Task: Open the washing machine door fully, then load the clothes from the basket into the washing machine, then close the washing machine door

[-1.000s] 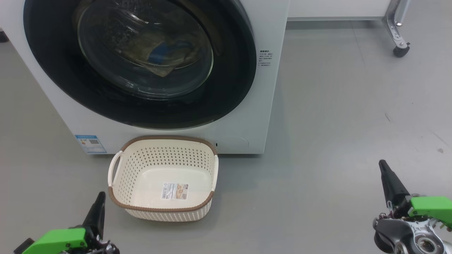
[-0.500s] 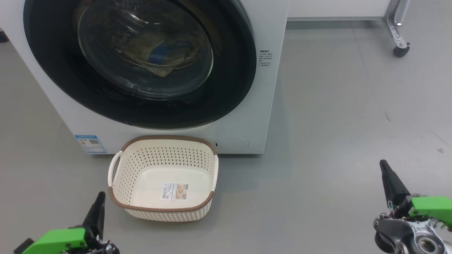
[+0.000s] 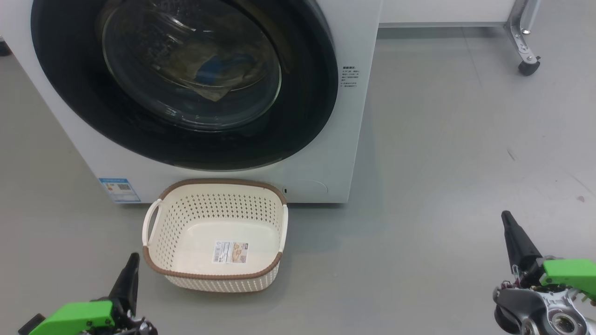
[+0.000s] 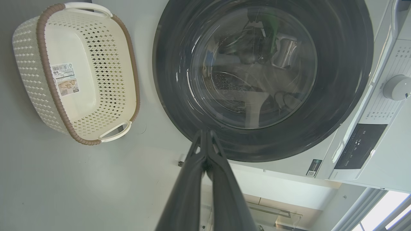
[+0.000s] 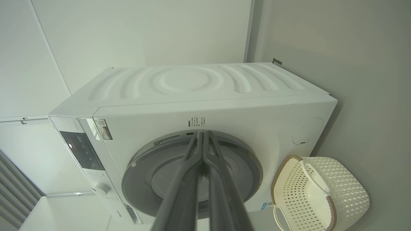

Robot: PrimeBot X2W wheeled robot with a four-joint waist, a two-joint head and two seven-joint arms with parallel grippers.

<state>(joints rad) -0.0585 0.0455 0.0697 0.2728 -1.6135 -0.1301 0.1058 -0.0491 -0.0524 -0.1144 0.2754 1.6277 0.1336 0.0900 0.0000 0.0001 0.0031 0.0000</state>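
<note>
Left claw [image 4: 205,132] clenched, empty. On the washing machine [image 3: 326,158], the blue sticker [image 3: 119,189] and the small print [image 3: 350,77] right of the shut washing machine door [image 3: 70,102] are unreadable; the basket [image 3: 214,275] on the floor before it holds just a barcoded label [image 3: 230,251], and the clothes [image 3: 219,70] lie in the drum. Right claw [image 5: 203,132] clenched, empty.

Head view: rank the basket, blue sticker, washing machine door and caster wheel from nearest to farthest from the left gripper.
1. basket, just right of the left gripper.
2. blue sticker, ahead, low on the washing machine.
3. washing machine door, higher up.
4. caster wheel, far upper right.
</note>
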